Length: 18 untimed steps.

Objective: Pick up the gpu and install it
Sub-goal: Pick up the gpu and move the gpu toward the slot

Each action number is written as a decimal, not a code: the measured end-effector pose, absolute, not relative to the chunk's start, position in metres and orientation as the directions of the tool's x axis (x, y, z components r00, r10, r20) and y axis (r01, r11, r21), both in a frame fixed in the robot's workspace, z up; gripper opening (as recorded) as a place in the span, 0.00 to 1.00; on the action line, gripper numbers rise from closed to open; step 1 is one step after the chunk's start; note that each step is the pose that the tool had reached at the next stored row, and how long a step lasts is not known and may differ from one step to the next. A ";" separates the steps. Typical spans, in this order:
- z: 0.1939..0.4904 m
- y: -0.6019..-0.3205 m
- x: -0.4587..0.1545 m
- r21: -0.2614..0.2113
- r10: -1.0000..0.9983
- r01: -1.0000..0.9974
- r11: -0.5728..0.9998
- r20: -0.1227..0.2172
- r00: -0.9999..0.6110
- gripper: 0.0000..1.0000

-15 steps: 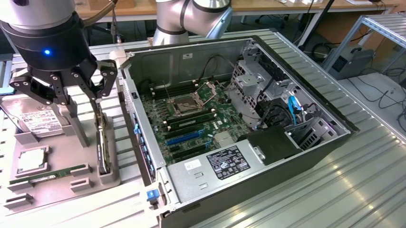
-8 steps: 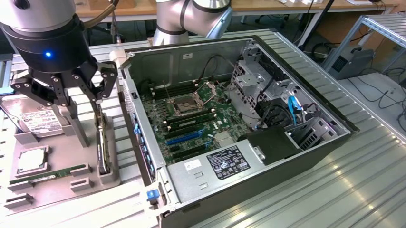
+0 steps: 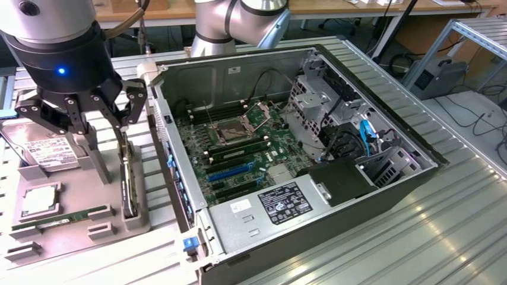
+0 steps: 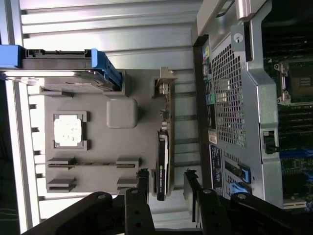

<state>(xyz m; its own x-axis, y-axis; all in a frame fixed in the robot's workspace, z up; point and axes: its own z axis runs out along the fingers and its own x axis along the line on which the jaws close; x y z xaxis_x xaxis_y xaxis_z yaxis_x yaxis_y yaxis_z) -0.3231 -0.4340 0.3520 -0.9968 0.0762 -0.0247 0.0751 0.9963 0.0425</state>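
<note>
While the arm (image 3: 56, 53) points downward, its tool (image 3: 89, 127) hangs part open, empty, over the gpu (image 3: 127, 185).

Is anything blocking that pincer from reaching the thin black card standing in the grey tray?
Nothing visible does. The black pincer hangs open directly over the thin dark card standing on edge in the grey moulded tray, with only air between.

I see a shiny ribbed metal table (image 3: 443, 225). The grey tray (image 3: 67, 243) looks like dull plastic. The case (image 3: 237, 65) is bare metal.
</note>
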 end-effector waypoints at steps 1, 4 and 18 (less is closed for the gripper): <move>0.352 -0.434 -0.323 0.043 0.076 0.075 0.996 -0.025 -0.997 0.42; 0.351 -0.434 -0.323 0.042 0.076 0.075 0.996 -0.025 -0.997 0.42; 0.346 -0.434 -0.323 0.043 0.076 0.075 0.996 -0.025 -0.997 0.42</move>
